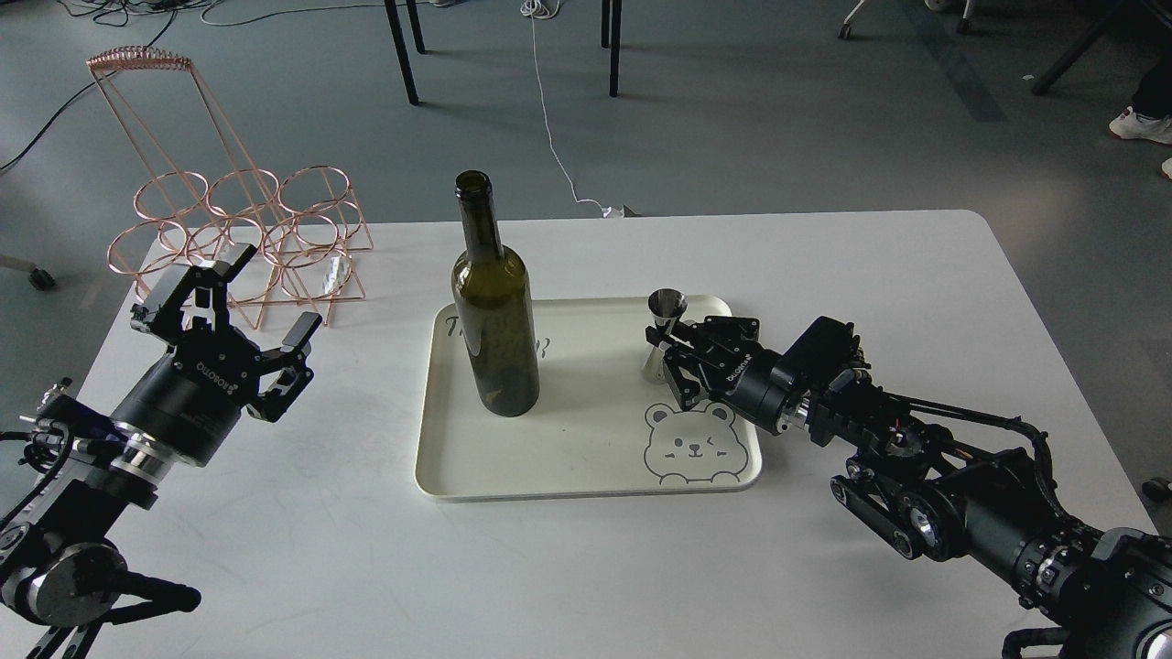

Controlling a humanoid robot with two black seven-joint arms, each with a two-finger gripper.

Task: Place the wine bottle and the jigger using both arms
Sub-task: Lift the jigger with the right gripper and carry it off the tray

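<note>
Nearest on the left, above the bare tabletop [302, 558], found the left gripper [261, 307] hovering with its fingers [304, 328] spread wide and holding nothing, well apart from the wine bottle [494, 339]. Judged little risk there, unless a swing to the right clipped the glass.

Further in, at the middle, noted the cream tray [586, 490] carrying both task things. Saw the wine bottle standing upright on the tray's left half, tall and narrow-based, so likely to topple from any sideways knock or a jolt to the tray.

On the tray's far right part, saw the jigger [663, 331] upright, with the right gripper [671, 368] at its narrow waist, fingers [685, 392] partly spread to either side. Could not tell whether these pressed the metal or merely flanked it. Judged this the main hazard: smooth, waisted steel could slip or tip from an off-centre squeeze, and a drag could shove the tray toward the bottle.

Farthest left, noted a copper wire rack [243, 247] just behind the left gripper, a possible snag on any backward lift.
</note>
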